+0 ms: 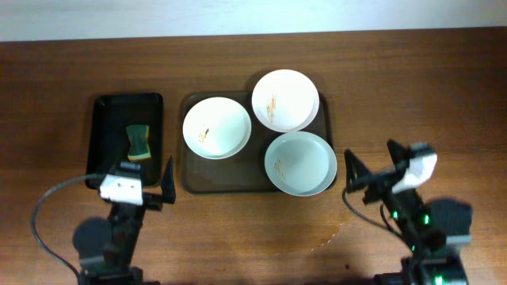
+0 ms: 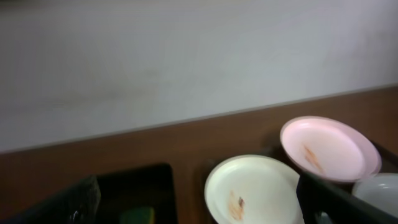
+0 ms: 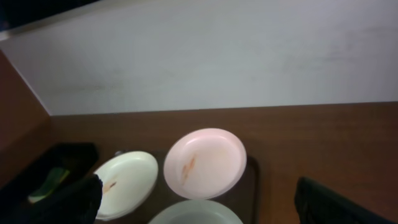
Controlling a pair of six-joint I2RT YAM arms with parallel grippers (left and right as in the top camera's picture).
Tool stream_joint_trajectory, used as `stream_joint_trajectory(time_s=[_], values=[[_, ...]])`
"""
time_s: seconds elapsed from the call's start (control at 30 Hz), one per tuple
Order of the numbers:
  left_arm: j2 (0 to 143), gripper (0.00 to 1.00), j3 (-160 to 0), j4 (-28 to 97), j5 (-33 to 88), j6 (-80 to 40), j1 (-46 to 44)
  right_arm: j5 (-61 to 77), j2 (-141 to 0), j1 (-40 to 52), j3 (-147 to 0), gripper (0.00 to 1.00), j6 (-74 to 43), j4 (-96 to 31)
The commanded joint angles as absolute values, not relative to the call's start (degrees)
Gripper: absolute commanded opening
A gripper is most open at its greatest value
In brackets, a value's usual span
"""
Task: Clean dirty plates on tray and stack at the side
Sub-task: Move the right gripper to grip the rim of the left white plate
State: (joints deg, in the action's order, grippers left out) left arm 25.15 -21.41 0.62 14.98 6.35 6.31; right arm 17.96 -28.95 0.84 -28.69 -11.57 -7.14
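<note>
Three plates (image 1: 217,127) lie on the tray (image 1: 223,179), and the left pincer (image 2: 196,206) and right pincer (image 3: 200,203) are both released, holding nothing.

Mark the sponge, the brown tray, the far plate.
sponge (image 1: 139,142), overhead view, middle of its top face.
brown tray (image 1: 214,178), overhead view, bare floor near its front-left corner.
far plate (image 1: 285,99), overhead view, white centre.

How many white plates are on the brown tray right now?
3. The left plate lies fully on the tray. The far right plate and the near right plate overhang its rim. None seems hidden underneath another.
</note>
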Motion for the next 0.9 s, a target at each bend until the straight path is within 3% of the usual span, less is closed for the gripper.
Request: stream_joint_trajectory(time_s=[0.0, 0.17, 0.3, 0.4, 0.5, 0.6, 0.63, 0.67, 0.7, 0.8, 0.87], values=[[37.04, 0.99, -32.36, 5.61, 20.01, 5.89, 6.04, 23.44, -41.98, 1.15, -38.79, 0.98, -11.33, -12.38], [57.04, 0.99, -50.98, 21.65, 20.23, 6.66, 6.04, 24.47, -62.87, 4.29, -56.77, 0.98, -11.35, -26.11], [80.53, 0.99, -76.40, 47.13, 20.38, 11.73, 6.04, 24.43, -81.01, 13.37, -74.43, 0.98, -11.44, -30.50], [93.47, 0.99, -90.02, 58.70, 20.43, 11.64, 6.04, 23.40, -95.31, 19.09, -89.67, 0.98, -14.55, -38.61], [96.47, 0.99, -90.96, 59.11, 17.54, 11.68, 6.04, 23.59, -105.23, 22.76, -98.00, 0.98, -15.53, -41.58], [96.97, 0.99, -90.96, 57.98, 17.15, 11.66, 6.04, 23.79, -113.91, 25.87, -97.93, 0.99, -23.03, -30.83], [97.01, 0.99, -90.96, 58.04, 15.59, 11.64, 6.04, 23.66, -116.18, 26.61, -97.93, 0.96, -23.03, -30.59], [97.01, 0.99, -90.96, 58.33, 13.45, 11.60, 6.04, 23.09, -118.50, 27.44, -97.93, 0.84, -23.16, -30.59], [97.03, 0.99, -90.96, 58.54, 2.63, 4.62, 6.15, 17.93, -121.86, 28.91, -97.93, 0.79, -27.07, -31.55], [97.08, 0.99, -90.94, 58.00, -9.41, -4.80, 6.35, 6.31, -125.25, 31.86, -97.93, 0.74, -32.58, -33.67], [97.08, 0.99, -90.91, 57.01, -10.28, -5.41, 6.61, 0.03, -125.67, 32.75, -97.93, 0.71, -34.15, -34.92]])
